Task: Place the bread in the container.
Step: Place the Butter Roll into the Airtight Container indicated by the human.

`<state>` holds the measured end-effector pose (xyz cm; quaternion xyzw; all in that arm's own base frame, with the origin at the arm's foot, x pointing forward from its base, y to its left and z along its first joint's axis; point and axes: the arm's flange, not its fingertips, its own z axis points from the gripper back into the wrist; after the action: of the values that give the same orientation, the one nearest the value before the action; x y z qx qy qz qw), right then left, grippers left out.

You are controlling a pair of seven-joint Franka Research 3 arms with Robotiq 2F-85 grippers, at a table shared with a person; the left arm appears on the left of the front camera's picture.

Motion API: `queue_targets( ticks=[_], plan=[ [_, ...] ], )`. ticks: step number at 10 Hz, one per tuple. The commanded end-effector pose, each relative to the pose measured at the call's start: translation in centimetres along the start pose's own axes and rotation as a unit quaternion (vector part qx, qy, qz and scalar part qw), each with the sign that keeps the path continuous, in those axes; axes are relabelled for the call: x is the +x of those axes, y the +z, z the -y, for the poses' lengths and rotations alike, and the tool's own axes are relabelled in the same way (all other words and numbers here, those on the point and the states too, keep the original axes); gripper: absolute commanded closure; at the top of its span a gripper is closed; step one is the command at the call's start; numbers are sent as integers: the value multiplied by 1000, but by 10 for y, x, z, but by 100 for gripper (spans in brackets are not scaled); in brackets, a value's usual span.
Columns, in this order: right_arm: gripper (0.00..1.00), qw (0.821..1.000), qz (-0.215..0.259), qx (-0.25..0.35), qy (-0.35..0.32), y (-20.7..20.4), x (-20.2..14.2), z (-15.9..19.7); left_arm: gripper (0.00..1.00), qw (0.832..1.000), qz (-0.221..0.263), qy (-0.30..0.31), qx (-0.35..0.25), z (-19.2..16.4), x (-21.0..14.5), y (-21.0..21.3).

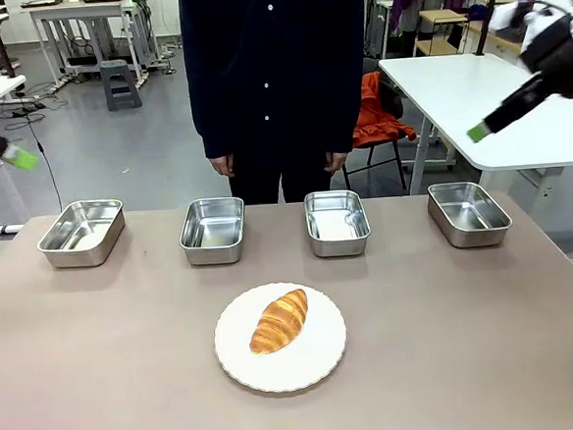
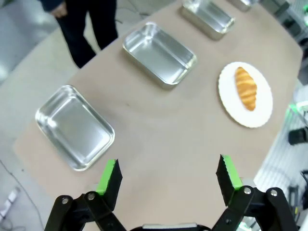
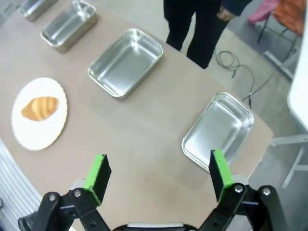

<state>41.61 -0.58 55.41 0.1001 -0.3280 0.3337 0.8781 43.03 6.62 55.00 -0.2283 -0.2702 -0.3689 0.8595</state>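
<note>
Clearly, left tool (image 2: 168, 166), right tool (image 3: 158, 159) agape.

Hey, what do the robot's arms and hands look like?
Left hand and right hand: black, two fingers each, bright green pads, bolted black linkages at the base. The right arm is white above the black hand.

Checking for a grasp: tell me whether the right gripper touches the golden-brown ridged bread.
Apart. The front view shows the right gripper raised at the far right, clear of the golden-brown ridged bread lying on the round white scalloped plate.
</note>
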Motion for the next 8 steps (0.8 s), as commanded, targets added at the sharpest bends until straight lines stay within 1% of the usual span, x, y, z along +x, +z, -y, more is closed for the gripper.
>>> queue_targets(
  ticks=[1, 2, 3, 6, 7, 8],
  plan=[
    [0, 998, 25, 44, 25, 3, -11, 11, 0, 999, 24, -30, -36, -15, -16, 4],
    [0, 996, 12, 58, 59, 7, -16, 10, 0, 997, 63, -47, -10, -13, -20, 5],
    [0, 1000, 9, 15, 8, 8, -10, 8, 0, 1000, 14, -15, -17, -7, -14, 11],
    [0, 1000, 9, 15, 8, 8, -10, 8, 0, 1000, 14, -15, -17, -7, -14, 11],
    [0, 999, 1, 23, 22, 9, -14, 8, 0, 1000, 14, -23, -13, -10, -19, 10],
    [0, 999, 27, 41, 14, 35, -20, 28, 0, 999, 47, -12, -1, -17, -30, 35]
  ],
)
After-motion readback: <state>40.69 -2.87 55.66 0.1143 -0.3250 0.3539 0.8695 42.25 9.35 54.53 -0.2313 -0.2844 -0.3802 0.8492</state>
